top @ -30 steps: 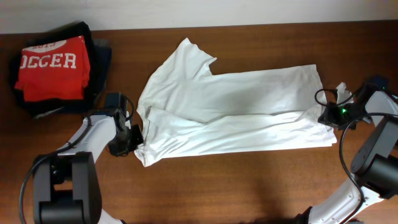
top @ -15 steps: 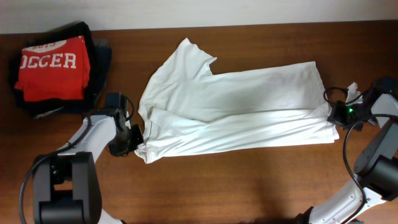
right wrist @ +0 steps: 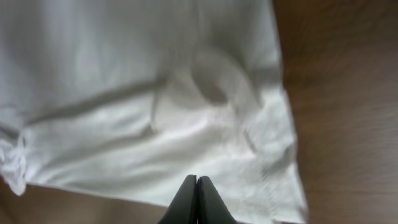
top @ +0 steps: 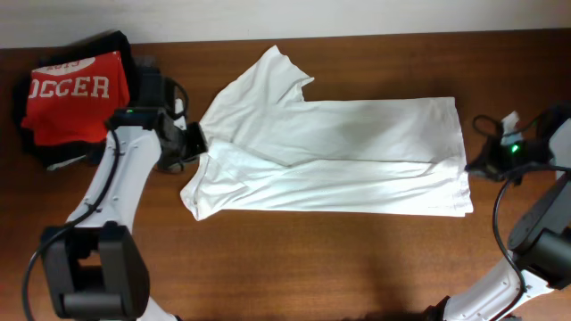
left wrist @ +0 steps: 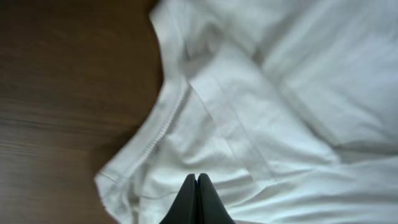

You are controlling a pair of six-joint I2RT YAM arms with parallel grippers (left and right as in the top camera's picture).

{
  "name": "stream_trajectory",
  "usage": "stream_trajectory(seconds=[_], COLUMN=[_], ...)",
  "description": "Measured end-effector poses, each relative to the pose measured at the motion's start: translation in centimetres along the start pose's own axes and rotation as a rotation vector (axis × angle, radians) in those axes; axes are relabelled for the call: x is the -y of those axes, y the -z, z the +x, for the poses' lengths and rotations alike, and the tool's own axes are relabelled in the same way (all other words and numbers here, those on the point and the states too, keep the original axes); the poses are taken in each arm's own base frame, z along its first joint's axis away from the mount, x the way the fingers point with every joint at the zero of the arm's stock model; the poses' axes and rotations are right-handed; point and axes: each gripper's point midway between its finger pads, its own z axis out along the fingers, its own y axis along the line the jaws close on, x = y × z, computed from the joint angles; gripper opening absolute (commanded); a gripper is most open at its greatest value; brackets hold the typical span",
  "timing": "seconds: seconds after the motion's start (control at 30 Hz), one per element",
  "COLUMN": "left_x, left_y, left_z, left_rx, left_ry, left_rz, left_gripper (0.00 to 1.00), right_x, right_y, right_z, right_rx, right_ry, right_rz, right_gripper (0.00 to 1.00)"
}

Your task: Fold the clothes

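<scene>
Since the earlier frames, our left arm (top: 120, 178) is sitting farther up the surface (top: 357, 267), and the collar end of the white T-shirt (top: 339, 152) is lying higher and flatter along with it. Our right arm (top: 546, 209) is standing a little farther out, past the hem.

We are seeing the brown wooden surface carrying everything. The T-shirt is stretching across its middle, folded lengthwise into a long band. Its collar end is pointing to our left and its hem to our right, and one sleeve (top: 277, 76) is poking toward the far edge.

At the far left corner a red shirt with white letters (top: 76, 98) is resting on a pile of dark garments (top: 134, 62), apart from the T-shirt.

Our left arm is reaching in between that pile and the T-shirt. From overhead the left jaws are meeting the shirt's shoulder edge. In the left wrist view they are pressing together, with their tips over white fabric near the ribbed collar (left wrist: 163, 127). We cannot tell whether any cloth is being pinched between them.

From overhead the right jaws are sitting just beside the hem's right edge. The right wrist view is blurring, but there the right jaws are also pressing together over the hem corner. Whether they are gripping fabric we cannot tell.
</scene>
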Motion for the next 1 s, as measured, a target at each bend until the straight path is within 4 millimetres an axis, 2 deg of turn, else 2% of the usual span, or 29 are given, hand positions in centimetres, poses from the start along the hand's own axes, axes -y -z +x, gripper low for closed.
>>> stream_trajectory(seconds=[0.03, 0.1, 0.2, 0.3, 0.4, 0.5, 0.57, 0.67, 0.7, 0.73, 0.8, 0.9, 1.0], left_x=[0.1, -1.5, -2.6, -3.3, -3.4, -4.0, -3.8, -2.8, -2.5, -2.4, -3.0, -5.3, -5.7], left_y=[-0.5, -2.8, -6.0, -8.6, -8.6, -8.3, -6.5, 1.4, 3.6, 4.0, 3.0, -0.3, -2.8], left_z=[0.5, 2.0, 2.3, 3.5, 3.6, 2.7, 1.8, 2.8, 4.6, 5.8, 8.4, 13.1, 14.3], left_rx=[-0.022, -0.107, -0.154, -0.227, -0.23, -0.206, -0.162, -0.088, -0.12, -0.156, -0.242, -0.377, -0.374], left_ry=[-0.006, -0.003, 0.001, 0.009, 0.009, 0.024, 0.021, -0.001, -0.024, -0.04, -0.06, -0.06, -0.054], left_rz=[-0.008, -0.097, -0.145, -0.163, -0.168, -0.174, -0.176, -0.2, -0.224, -0.241, -0.277, -0.321, -0.297], left_gripper=[0.01, 0.01, 0.01, 0.01, 0.01, 0.01, 0.01, 0.03, 0.01, 0.01, 0.0, 0.01, 0.0], right_x=[0.1, 0.2, 0.8, 2.2, 2.7, 2.8, 2.9, 2.9, 2.9, 2.9, 2.9, 2.9, 2.9], right_y=[-0.6, -2.3, -4.3, -5.1, -5.1, -5.0, -5.0, -5.0, -5.0, -5.0, -5.0, -5.0, -5.0], right_z=[0.4, 1.7, 2.5, 3.4, 3.5, 3.4, 3.2, 3.2, 3.2, 3.2, 3.2, 3.1, 3.1], right_rx=[-0.008, -0.036, -0.045, -0.067, -0.068, -0.062, -0.054, -0.053, -0.053, -0.053, -0.053, -0.05, -0.049], right_ry=[-0.005, -0.018, -0.01, -0.053, -0.088, -0.125, -0.133, -0.134, -0.134, -0.134, -0.134, -0.133, -0.132], right_rz=[-0.01, -0.038, -0.012, 0.054, 0.084, 0.101, 0.102, 0.103, 0.102, 0.102, 0.102, 0.103, 0.104], right_gripper=[0.04, 0.04, 0.04, 0.04, 0.04, 0.04, 0.04, 0.05, 0.05, 0.05, 0.05, 0.05, 0.05])
